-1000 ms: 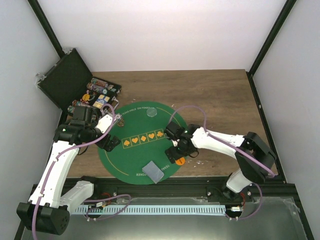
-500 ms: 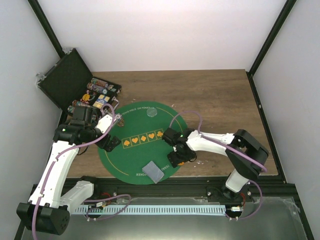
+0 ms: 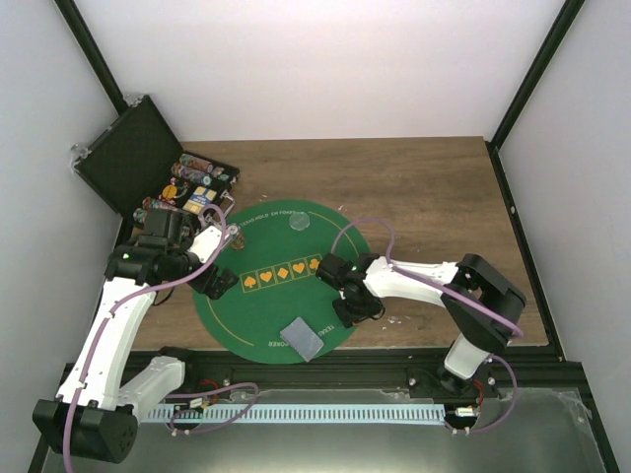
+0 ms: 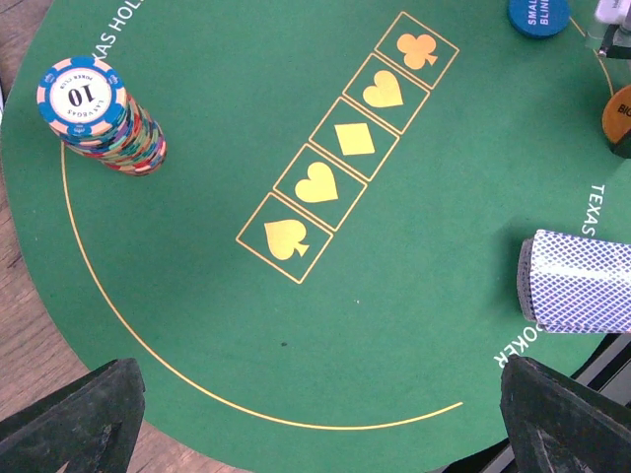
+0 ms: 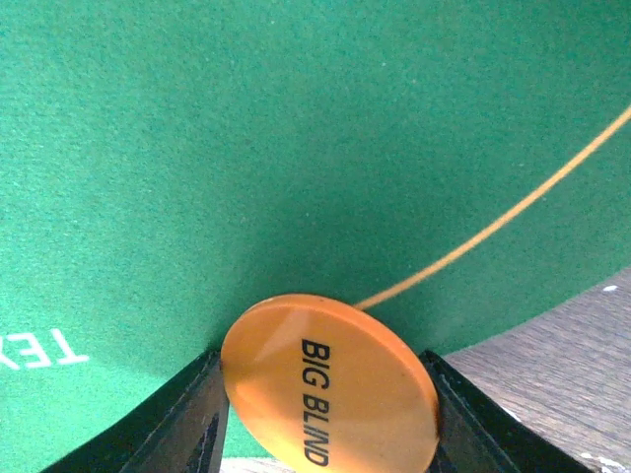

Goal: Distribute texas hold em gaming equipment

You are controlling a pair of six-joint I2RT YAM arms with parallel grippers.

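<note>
An orange disc (image 5: 330, 384) printed BIG BLIND stands tilted between the fingers of my right gripper (image 5: 325, 399), which is shut on it low over the green mat's (image 3: 266, 305) right rim. In the top view the right gripper (image 3: 352, 310) hides the disc. My left gripper (image 4: 325, 434) hangs open over the mat's left part, nothing between its fingers. A chip stack (image 4: 99, 113) topped by a "10" chip stands on the mat. A deck of blue-backed cards (image 3: 301, 339) lies at the mat's near edge. A blue disc (image 4: 538, 14) and a clear disc (image 3: 299, 224) rest on the mat.
An open black case (image 3: 133, 158) with more chips and cards (image 3: 192, 182) sits at the back left of the wooden table (image 3: 424, 187). Black frame posts stand at both sides, and a rail runs along the near edge.
The right gripper's jaws have closed on the orange disc, and the right arm has shifted slightly left over the mat's rim. The left arm has not moved.
</note>
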